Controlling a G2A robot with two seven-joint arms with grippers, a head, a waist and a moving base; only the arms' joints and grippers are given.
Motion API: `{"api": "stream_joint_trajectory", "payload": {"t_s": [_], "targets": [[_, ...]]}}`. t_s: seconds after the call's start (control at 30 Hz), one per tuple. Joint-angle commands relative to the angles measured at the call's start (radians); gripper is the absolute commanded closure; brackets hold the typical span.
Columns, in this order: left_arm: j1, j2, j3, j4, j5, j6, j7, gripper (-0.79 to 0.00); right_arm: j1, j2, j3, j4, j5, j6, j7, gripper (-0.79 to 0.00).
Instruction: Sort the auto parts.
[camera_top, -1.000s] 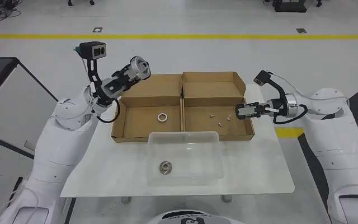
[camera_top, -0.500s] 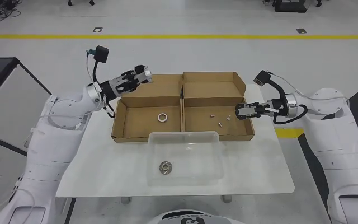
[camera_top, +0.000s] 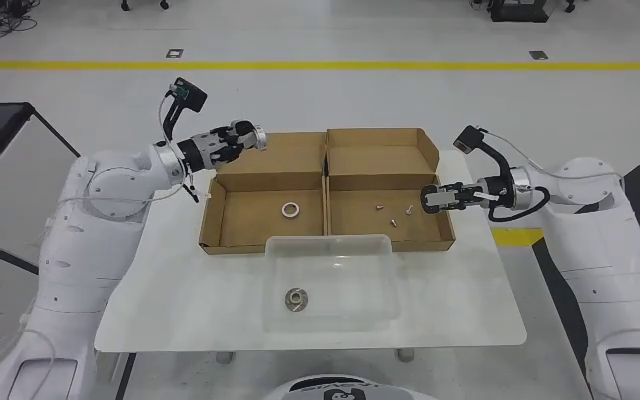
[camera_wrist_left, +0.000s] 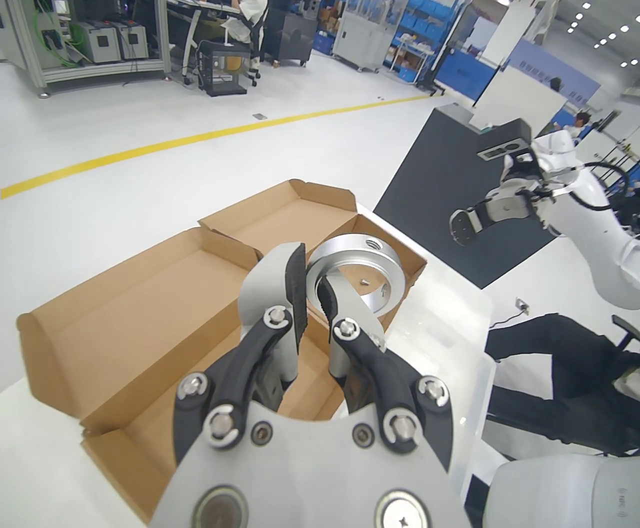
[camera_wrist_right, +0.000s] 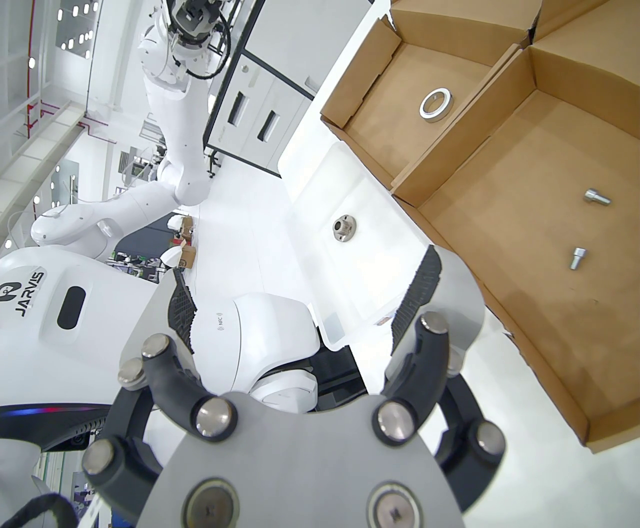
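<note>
Silver collar ring (camera_wrist_left: 355, 272) was pinched across its wall in the nearly closed left gripper (camera_wrist_left: 310, 280), at the far-left corner of the left cardboard box (camera_top: 250, 215) by the bench's (camera_top: 460, 300) far edge; right gripper (camera_wrist_right: 300, 290) hung wide open, empty, near the bench's right edge.

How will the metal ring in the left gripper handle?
The metal ring looks like thick machined metal, so it is likely stiff and heavyish for its size. Its smooth wall, pinched by the left gripper through the hole, could slip. Released on edge, it may roll.
</note>
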Motion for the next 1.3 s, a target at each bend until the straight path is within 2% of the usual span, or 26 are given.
{"api": "stream_joint_trajectory", "payload": {"t_s": [0.0, 0.13, 0.47, 0.57, 0.73, 1.03, 1.27], "targets": [[-0.041, -0.003, 0.023, 0.031, 0.048, 0.003, -0.009, 0.0, 0.0, 0.0, 0.0, 0.0, 0.0, 0.0, 0.0, -0.785], [-0.099, -0.013, 0.071, 0.091, 0.099, 0.017, -0.004, 0.0, 0.0, 0.0, 0.0, 0.0, 0.0, 0.0, 0.0, -0.785], [-0.093, -0.013, 0.073, 0.088, 0.097, 0.02, 0.001, 0.0, 0.0, 0.0, 0.0, 0.0, 0.0, 0.0, 0.0, -0.785], [-0.098, -0.014, 0.088, 0.086, 0.171, 0.088, -0.014, 0.0, 0.0, 0.0, 0.0, 0.0, 0.0, 0.0, 0.0, -0.785], [-0.147, -0.028, 0.176, 0.146, 0.311, 0.213, -0.085, 0.0, 0.0, 0.0, 0.0, 0.0, 0.0, 0.0, 0.0, -0.785], [-0.278, -0.086, 0.375, 0.323, 0.448, 0.326, -0.179, 0.0, 0.0, 0.0, 0.0, 0.0, 0.0, 0.0, 0.0, -0.785], [-0.344, -0.139, 0.497, 0.432, 0.466, 0.329, -0.218, 0.0, 0.0, 0.0, 0.0, 0.0, 0.0, 0.0, 0.0, -0.785]]}}
